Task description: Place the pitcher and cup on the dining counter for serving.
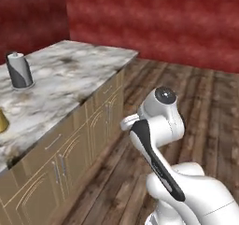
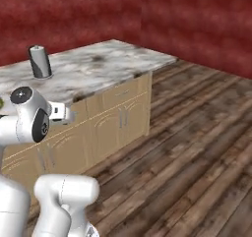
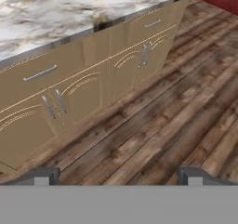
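Open wooden plank floor [image 3: 176, 107] lies clear; the beige-fronted marble-topped cabinet counter [image 3: 93, 74] blocks passage alongside.

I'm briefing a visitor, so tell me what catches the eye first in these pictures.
The white robot arm looms in the foreground, folded over a dark plank floor. Beside it runs a marble counter on beige cabinets, backed by deep red walls. A grey and white cylinder stands on the counter's far part.
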